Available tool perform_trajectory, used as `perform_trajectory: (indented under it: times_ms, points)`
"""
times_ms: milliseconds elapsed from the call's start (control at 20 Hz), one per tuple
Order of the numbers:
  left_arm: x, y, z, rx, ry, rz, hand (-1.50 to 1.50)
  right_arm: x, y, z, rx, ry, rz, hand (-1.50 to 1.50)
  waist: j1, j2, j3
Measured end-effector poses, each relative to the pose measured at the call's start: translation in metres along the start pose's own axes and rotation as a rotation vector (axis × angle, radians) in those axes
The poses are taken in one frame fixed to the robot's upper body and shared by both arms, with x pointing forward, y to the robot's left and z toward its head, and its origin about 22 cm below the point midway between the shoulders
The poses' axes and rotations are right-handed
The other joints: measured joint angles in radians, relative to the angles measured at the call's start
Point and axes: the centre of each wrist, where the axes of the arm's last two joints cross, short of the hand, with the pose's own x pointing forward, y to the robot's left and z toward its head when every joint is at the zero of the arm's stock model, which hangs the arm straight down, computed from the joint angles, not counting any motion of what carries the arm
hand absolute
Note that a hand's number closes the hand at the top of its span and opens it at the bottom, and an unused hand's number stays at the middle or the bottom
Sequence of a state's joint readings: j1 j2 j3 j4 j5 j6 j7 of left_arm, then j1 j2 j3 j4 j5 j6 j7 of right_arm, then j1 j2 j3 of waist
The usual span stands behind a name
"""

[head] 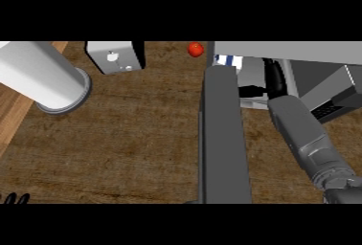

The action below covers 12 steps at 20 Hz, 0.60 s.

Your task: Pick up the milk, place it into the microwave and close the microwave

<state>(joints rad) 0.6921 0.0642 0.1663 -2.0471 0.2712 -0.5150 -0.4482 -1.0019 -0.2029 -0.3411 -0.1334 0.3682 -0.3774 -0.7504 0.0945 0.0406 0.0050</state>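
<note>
The head view looks steeply down on a brown, wood-grained tabletop [127, 153]. The microwave [297, 52] stands at the far right, and its open door [225, 139] juts toward the near edge as a long grey slab, seen edge-on through the middle of the scene. The right forearm [308, 139] comes in from the lower right and reaches into the microwave's opening, where the black right hand [274, 81] shows just past the door's far end. Its fingers [249, 91] are extended and open to the right of the milk [228, 60], a white carton with blue marks that sits inside the cavity at its far left corner, right beside the door's hinge end; the fingers are not closed on the carton. The left hand [14, 199] shows only as dark fingertips at the lower left edge, pointing up and relaxed. A red tomato-like fruit [196, 49] lies on the far tabletop just left of the microwave. Farther left stands a small grey box [113, 56], and a large white cylinder [42, 76] rises at the far left corner.
</note>
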Motion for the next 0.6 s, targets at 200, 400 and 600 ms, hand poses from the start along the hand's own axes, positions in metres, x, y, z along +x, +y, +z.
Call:
perform_trajectory:
  times_ms: [200, 400, 600]
  points:
    - [-0.005, -0.011, -0.003, -0.022, 0.000, 0.017, -1.50, -0.008, 0.004, 0.010, 0.020, -0.009, -0.091, -1.50, -0.021, -0.011, -0.001]
    - [-0.004, -0.024, -0.011, -0.057, -0.002, 0.022, -1.50, -0.018, 0.007, 0.024, 0.046, -0.013, -0.165, -1.50, -0.041, -0.020, -0.002]
    - [-0.002, -0.030, -0.018, -0.085, 0.005, 0.014, -1.50, -0.030, 0.009, 0.040, 0.080, -0.015, -0.220, -1.50, -0.061, -0.029, -0.003]
